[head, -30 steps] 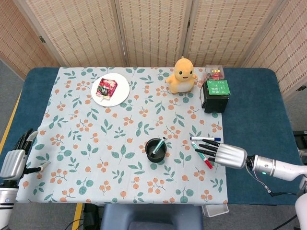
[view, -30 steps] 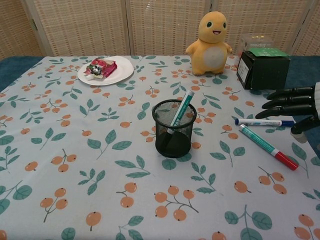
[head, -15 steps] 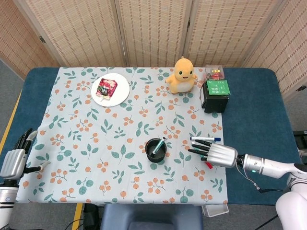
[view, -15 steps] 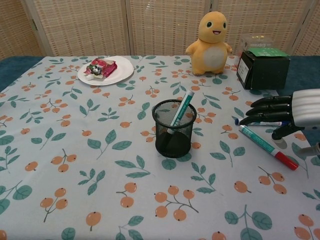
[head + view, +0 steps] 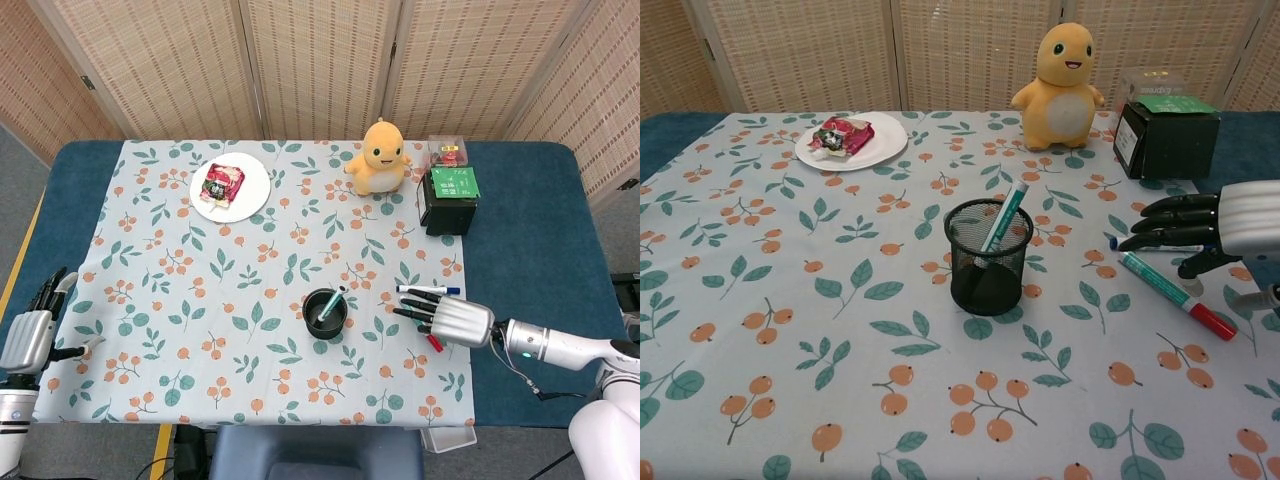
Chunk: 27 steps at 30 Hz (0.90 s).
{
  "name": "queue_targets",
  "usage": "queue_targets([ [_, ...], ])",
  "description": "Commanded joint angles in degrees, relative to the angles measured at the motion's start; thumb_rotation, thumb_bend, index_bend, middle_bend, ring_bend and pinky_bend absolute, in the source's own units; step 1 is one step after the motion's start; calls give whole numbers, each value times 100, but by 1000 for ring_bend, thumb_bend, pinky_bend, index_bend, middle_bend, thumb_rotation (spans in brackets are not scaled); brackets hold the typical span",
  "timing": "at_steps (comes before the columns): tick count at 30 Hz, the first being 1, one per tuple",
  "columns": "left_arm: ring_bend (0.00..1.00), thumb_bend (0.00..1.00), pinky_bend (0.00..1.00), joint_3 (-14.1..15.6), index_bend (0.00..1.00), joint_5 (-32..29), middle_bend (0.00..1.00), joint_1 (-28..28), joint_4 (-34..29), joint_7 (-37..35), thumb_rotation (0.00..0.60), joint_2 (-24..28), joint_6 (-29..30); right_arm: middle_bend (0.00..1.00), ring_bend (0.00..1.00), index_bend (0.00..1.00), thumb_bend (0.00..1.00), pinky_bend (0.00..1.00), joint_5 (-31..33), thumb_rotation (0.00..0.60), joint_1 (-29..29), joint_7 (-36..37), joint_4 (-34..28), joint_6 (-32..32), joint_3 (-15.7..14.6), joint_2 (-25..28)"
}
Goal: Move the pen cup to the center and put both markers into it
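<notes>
The right hand (image 5: pixel 1225 228), fingers spread and holding nothing, has moved in over the two pens right of the cup (image 5: pixel 987 256). The red-capped marker (image 5: pixel 1175 293) still lies on the cloth; one marker (image 5: pixel 1004 220) already stands in the central cup. A grasp looks next.

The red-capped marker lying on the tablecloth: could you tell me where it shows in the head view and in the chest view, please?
Head view: the red-capped marker is lower right of centre, mostly hidden under the right hand.
Chest view: the marker lies at the right edge, below the hand.
Shared landmark: the pen cup, to the marker's left in both views.
</notes>
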Motion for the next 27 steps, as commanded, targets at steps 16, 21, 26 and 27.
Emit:
queue_targets([
  [16,0,49,209,-52,0,11,0,21,27,-38,600,1,-8,0,0,199,263,0,149,600,-12,-52,29,-23,-196,-73],
  [21,0,49,209,-60,0,17,0,25,27,32,600,-10,1,0,0,193,263,0,193,600,-50,-93,27,-22,-224,-146],
  [26,0,49,210,-71,0,36,0,41,2,62,600,-2,49,0,0,182,263,0,209,600,-85,-161,42,-72,-272,-261],
  [27,0,49,209,-72,0,43,0,48,-7,62,600,4,64,0,0,182,264,0,213,600,-90,-164,42,-85,-281,-288],
])
